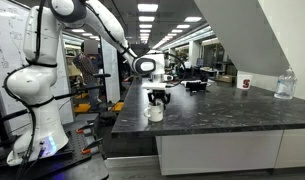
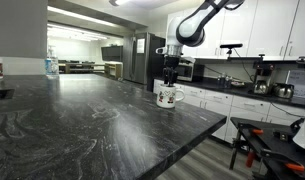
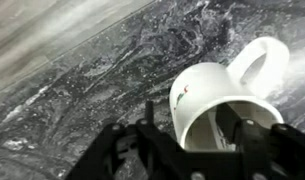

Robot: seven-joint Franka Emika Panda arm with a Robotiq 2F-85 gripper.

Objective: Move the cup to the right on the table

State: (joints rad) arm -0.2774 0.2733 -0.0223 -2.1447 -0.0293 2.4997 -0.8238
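The cup (image 1: 154, 113) is small and white with a handle, and stands upright near the end corner of the dark speckled table (image 1: 222, 115). In an exterior view it shows a small mark on its side (image 2: 169, 97). My gripper (image 1: 158, 99) hangs straight down right over it (image 2: 170, 80). In the wrist view the cup (image 3: 207, 85) fills the right half, mouth towards the camera and handle at the upper right. My gripper (image 3: 187, 112) is open; one finger is outside the cup's left wall and apart from it, the other looks to be inside the mouth.
A red-and-white cup (image 1: 245, 83) and a clear plastic container (image 1: 284, 85) stand at the table's far end; both also show small in the other exterior view, cup (image 2: 0, 68) and container (image 2: 52, 67). The table's edge runs just beside the white cup. A kitchen counter with appliances (image 2: 262, 88) lies beyond.
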